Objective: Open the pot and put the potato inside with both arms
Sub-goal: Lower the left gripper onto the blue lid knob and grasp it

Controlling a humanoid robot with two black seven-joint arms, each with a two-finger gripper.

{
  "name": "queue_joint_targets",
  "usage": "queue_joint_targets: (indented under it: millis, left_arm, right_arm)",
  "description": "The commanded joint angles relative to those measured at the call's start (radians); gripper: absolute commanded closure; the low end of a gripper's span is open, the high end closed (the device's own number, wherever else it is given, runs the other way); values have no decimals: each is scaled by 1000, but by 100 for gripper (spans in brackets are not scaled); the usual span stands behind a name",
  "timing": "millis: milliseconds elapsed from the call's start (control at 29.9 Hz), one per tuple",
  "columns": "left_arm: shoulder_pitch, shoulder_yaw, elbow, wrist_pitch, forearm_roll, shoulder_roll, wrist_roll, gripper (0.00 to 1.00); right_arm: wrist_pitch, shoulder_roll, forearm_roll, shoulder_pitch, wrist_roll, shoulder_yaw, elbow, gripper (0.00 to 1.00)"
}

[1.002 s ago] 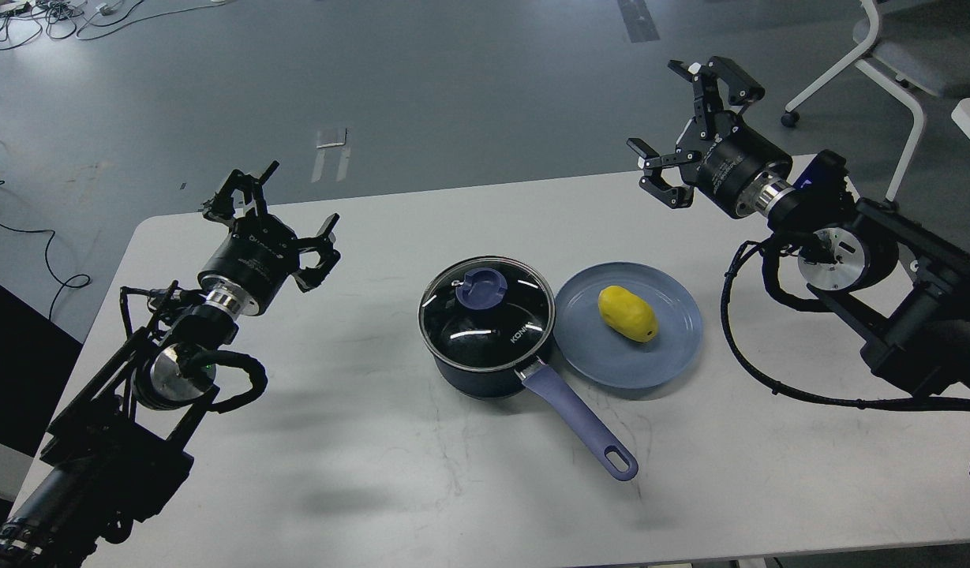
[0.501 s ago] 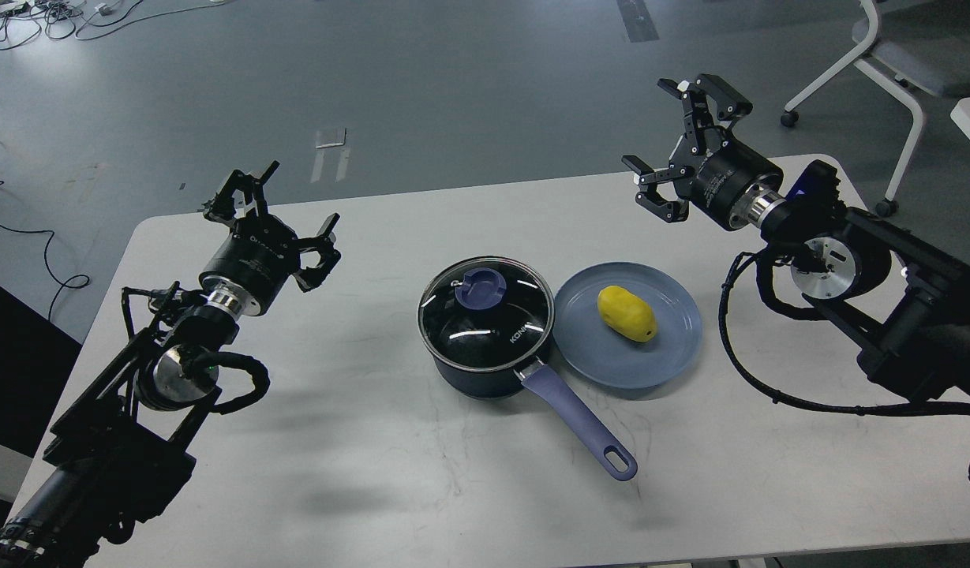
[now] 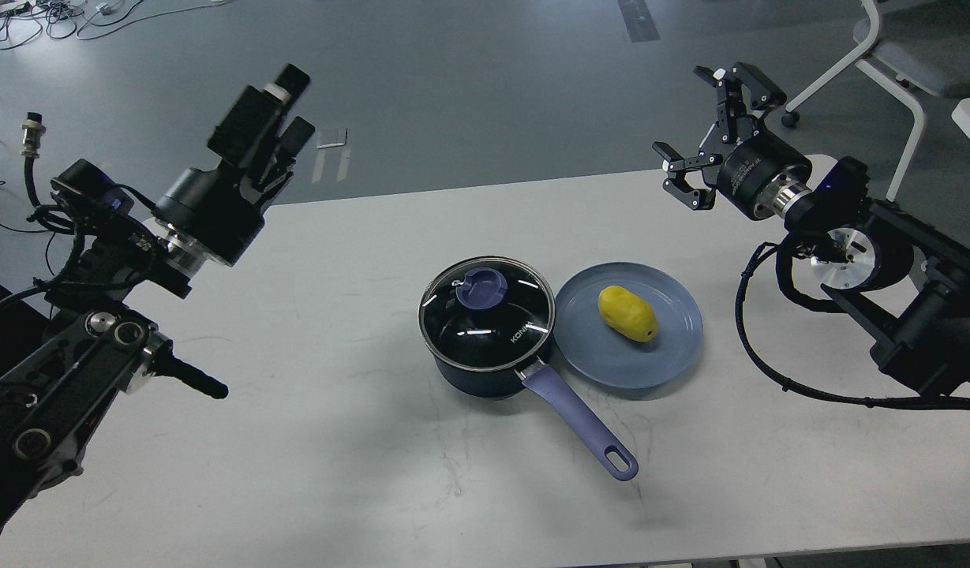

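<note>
Right gripper [image 3: 717, 130]: fingers spread apart, empty, raised over the desk's far right corner. Left gripper [image 3: 275, 118]: seen edge-on beyond the far left edge of the desk [image 3: 295, 442]; its two fingers overlap, so I cannot tell whether they are apart or together. It holds nothing visible.

Saucepan [image 3: 488, 339] sits mid-desk, glass lid [image 3: 487, 313] seated, blue knob [image 3: 481, 287] up, purple handle [image 3: 579, 422] pointing toward the near right. Potato [image 3: 627, 313], yellow, lies on the blue plate [image 3: 674, 347], which touches the pan's right side.

Step, by my judgement: approach only; lid not yet lifted, potato untouched. Next move calls for one gripper coming down over the knob and closing on it, likely the left, the right then taking the potato.

Writing: white lettering on the lid near the handle, reads roughly "KONK"; rest unclear.
</note>
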Motion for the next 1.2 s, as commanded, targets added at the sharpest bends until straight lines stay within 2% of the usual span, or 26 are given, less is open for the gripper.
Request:
queue_joint_targets:
  millis: [0, 67, 134, 200, 301, 401, 735, 902, 1169]
  left_arm:
    - [-14, 98, -37, 53, 281, 6, 44, 2]
    - [-28, 132, -37, 70, 349, -4, 58, 2]
    - [-46, 175, -31, 162, 552, -48, 79, 2]
    - [-45, 201, -9, 199, 736, -83, 109, 2]
    - [-39, 204, 29, 199, 901, -160, 162, 2]
    - [-36, 204, 49, 201, 901, -207, 192, 2]
    - [-7, 242, 80, 201, 901, -247, 196, 2]
    - [26, 267, 155, 201, 901, -275, 196, 2]
    - [19, 302, 181, 201, 901, -275, 196, 2]
  right_arm:
    - [-3, 0, -1, -3, -1, 5, -10, 0]
    - [-4, 0, -1, -4, -1, 5, -13, 0]
    - [-3, 0, -1, -4, -1, 5, -23, 0]
    - [-3, 0, -1, -4, -1, 5, -25, 0]
    - [-4, 0, -1, -4, -1, 3, -24, 0]
    - [-9, 0, -1, -7, -1, 3, -25, 0]
    - [-10, 0, -1, -15, -2, -1, -25, 0]
    - [-10, 3, -3, -15, -4, -7, -28, 0]
    - [-10, 9, -4, -12, -10, -15, -54, 0]
